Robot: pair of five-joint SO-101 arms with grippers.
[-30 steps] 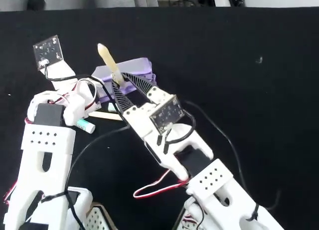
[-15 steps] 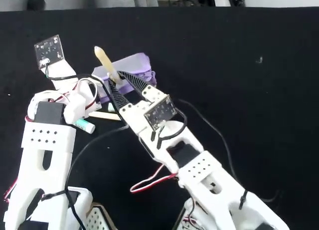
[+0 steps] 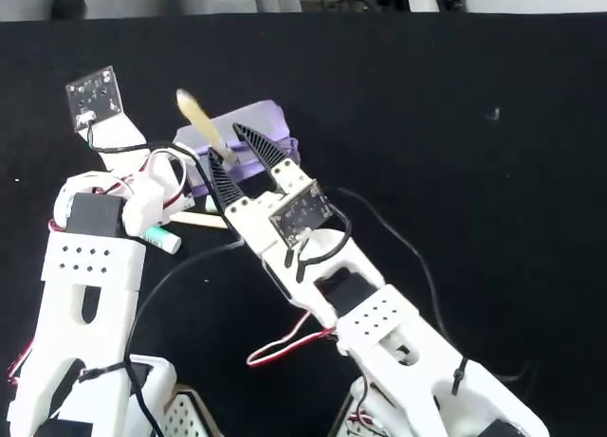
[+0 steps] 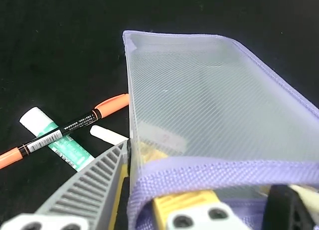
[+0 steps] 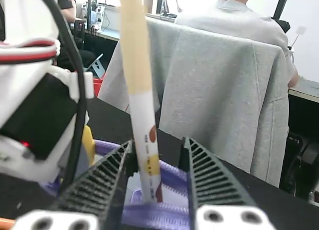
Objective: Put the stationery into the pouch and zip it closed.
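Observation:
The purple-rimmed mesh pouch (image 3: 254, 122) stands open on the black table. My left gripper (image 3: 194, 176) is shut on its near rim (image 4: 199, 172). A cream pen with a tan cap (image 3: 199, 119) stands tilted in the pouch mouth. My right gripper (image 3: 228, 145) sits around its lower part, open. In the right wrist view the pen (image 5: 142, 115) rises between the spread fingers (image 5: 102, 182), near one and apart from the other, its tip inside the pouch (image 5: 172, 175). Beside the pouch (image 4: 209, 110) lie an orange-and-black pen (image 4: 70, 127), a green-and-white tube (image 4: 52, 140) and a small white stick (image 4: 107, 135).
The tube's end (image 3: 163, 236) and a pale pencil (image 3: 204, 220) lie between the two arms' grippers. The left arm's body (image 3: 90, 266) stands close to the right arm's wrist (image 3: 303, 219). Black table (image 3: 455, 153) stretches to the right.
My right gripper was shut on the pen and now has its fingers spread, with the pen left standing in the pouch. The pen has leaned slightly to the left. The left arm held still.

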